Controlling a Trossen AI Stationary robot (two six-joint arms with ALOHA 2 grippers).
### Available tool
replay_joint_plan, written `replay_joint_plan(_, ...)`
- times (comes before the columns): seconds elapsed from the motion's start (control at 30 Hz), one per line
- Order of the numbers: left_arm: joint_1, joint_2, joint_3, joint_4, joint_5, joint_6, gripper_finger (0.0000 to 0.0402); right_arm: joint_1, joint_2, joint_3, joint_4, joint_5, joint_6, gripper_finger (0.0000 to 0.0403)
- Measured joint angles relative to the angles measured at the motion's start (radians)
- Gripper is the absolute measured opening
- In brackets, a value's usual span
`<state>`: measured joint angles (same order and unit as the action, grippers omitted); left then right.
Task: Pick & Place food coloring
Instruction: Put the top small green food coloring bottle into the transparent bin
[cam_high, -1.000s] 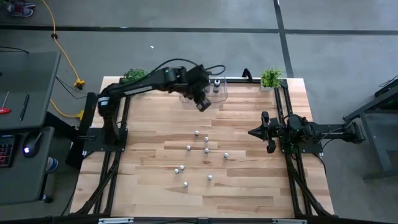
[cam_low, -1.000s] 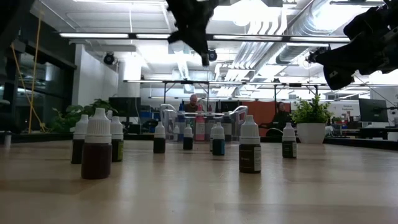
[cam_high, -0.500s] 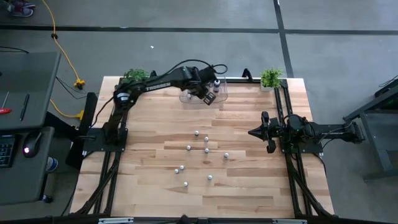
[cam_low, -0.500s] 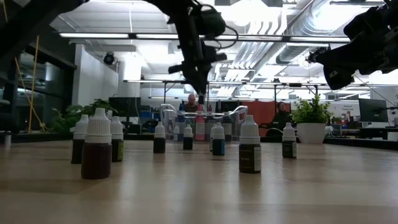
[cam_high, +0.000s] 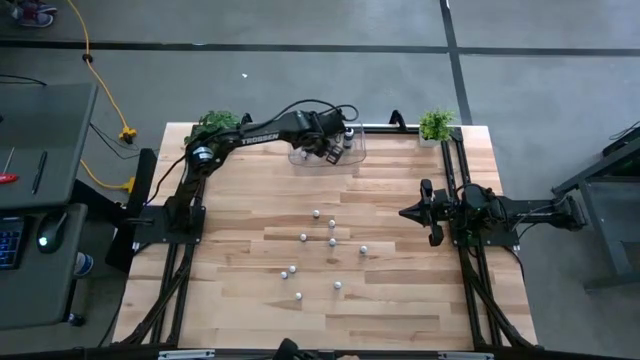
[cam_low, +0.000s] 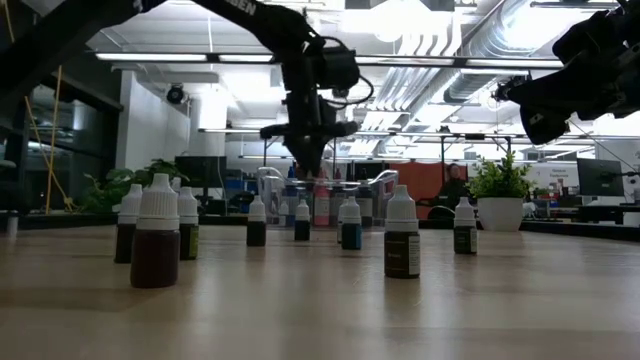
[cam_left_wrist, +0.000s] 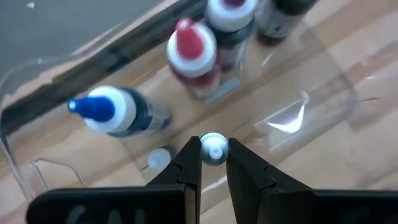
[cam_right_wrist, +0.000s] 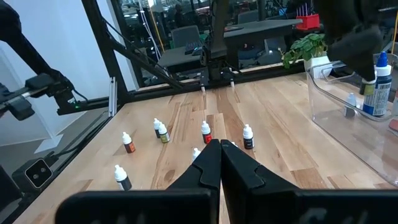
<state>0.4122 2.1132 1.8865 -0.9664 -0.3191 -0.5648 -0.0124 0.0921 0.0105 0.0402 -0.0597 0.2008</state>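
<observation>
Left wrist view: end effector (cam_left_wrist: 214, 151) grips small bottle (cam_left_wrist: 214, 149) above crowded bin (cam_left_wrist: 323, 81).

Overhead, table-level, two wrist views

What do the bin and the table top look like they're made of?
The bin looks like clear glossy plastic: the wood shows through its walls and a bright glare sits on one side. The table top looks like pale wood planks with a smooth finish: visible grain and board seams. The finish type is uncertain.
</observation>
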Motion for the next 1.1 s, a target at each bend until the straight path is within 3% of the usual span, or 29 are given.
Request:
replay_joint_plan(0.53, 0.001, 0.001, -0.158, 0.156, -0.006, -0.082, 0.0042, 0.000, 0.000, 0.000, 0.001, 0.000, 0.000, 0.0000)
replay_joint_plan(1.1, 0.008, 0.001, -0.182, 0.162, -0.040, -0.134, 0.0042, 0.000, 0.000, 0.000, 0.001, 0.000, 0.000, 0.0000)
